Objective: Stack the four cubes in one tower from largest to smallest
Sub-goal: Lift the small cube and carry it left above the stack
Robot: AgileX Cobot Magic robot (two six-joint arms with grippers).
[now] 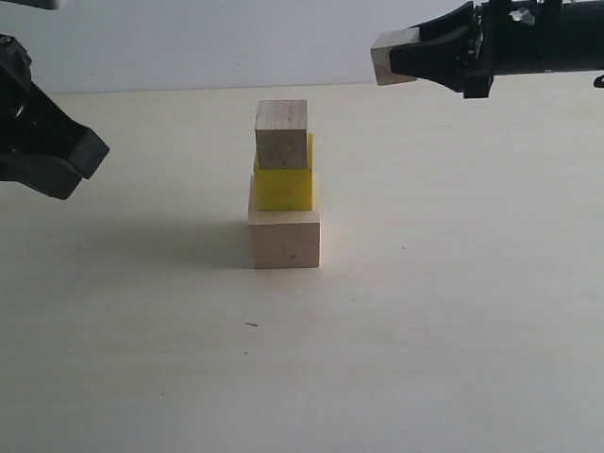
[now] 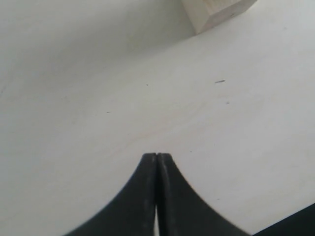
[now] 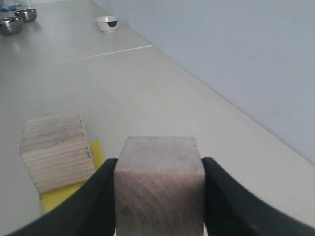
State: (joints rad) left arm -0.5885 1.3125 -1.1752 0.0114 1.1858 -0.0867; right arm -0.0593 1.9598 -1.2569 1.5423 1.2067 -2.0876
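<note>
Pale wood small cube (image 3: 160, 187) clamped in right gripper (image 1: 404, 58), raised, right of tower (image 1: 284, 212), well apart. Tower at table (image 1: 453, 321) centre: large pale wood cube (image 1: 284, 241), yellow cube (image 1: 283, 186), second small wood cube (image 1: 282, 133) topmost. Left gripper (image 2: 156, 162) pressed together, empty, left of tower, apart.

A pale, evenly lit surface (image 1: 453, 359) is backed by a plain bluish-white wall (image 1: 208, 42); metal bowls (image 3: 11, 25) are seen far off.

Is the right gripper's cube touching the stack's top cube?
Apart. Exterior view: the held cube hangs up and right of the top cube, clear gap between.
</note>
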